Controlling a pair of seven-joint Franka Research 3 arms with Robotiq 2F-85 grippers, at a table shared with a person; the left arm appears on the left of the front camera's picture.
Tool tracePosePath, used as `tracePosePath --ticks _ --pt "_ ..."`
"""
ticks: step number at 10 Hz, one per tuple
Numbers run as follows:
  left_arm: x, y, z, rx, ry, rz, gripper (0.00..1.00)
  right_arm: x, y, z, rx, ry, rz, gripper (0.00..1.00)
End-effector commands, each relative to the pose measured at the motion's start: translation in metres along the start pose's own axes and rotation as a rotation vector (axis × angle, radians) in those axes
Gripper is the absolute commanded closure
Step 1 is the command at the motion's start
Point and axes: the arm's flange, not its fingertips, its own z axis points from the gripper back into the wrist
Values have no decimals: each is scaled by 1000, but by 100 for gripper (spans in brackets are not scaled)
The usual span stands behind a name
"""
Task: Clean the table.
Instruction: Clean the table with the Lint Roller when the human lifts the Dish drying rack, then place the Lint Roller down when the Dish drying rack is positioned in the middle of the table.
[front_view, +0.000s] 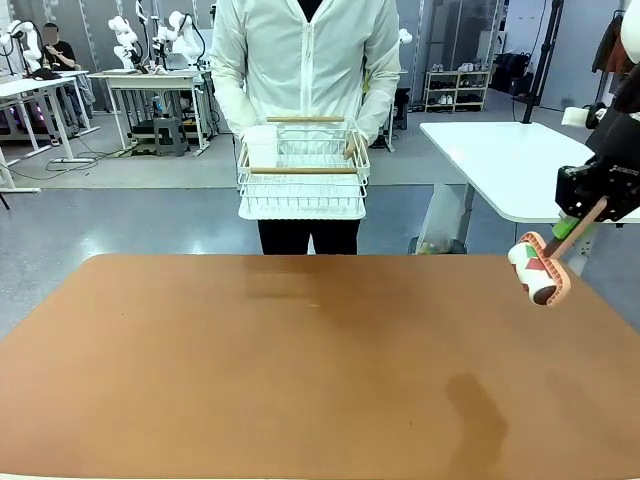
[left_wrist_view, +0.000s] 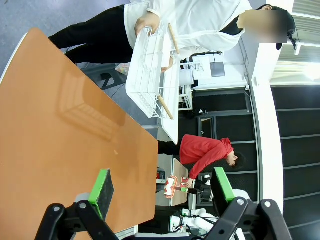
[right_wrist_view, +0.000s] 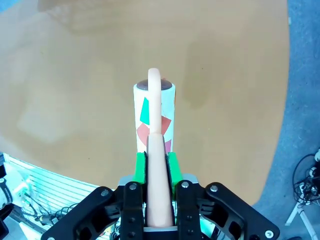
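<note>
The reddish-brown table (front_view: 300, 370) spreads across the front view with a bare top. My right gripper (front_view: 572, 226) hangs above the table's far right corner, shut on the pink handle of a lint roller (front_view: 540, 270) whose white roll carries red and green shapes. Seen from the right wrist, the roller (right_wrist_view: 154, 112) points away from my right gripper (right_wrist_view: 155, 167) over the table (right_wrist_view: 75, 75). In the left wrist view my left gripper (left_wrist_view: 162, 192) stands open and holds nothing, beside the table (left_wrist_view: 50, 125), with the roller (left_wrist_view: 172, 186) far off.
A person in a white jacket (front_view: 300, 50) stands at the far edge, holding a white wire dish rack (front_view: 302, 170) with both hands above the floor. A white-topped table (front_view: 510, 160) stands at the back right. White tables (front_view: 150, 80) stand far back left.
</note>
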Motion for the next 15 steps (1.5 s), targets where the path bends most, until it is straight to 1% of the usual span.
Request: tracePosePath --ticks 1,15 --pt "1 -2 3 -12 -3 -2 0 23 13 6 -15 20 -2 79" --pt "1 -2 3 -12 -3 -2 0 23 13 6 -15 20 -2 79"
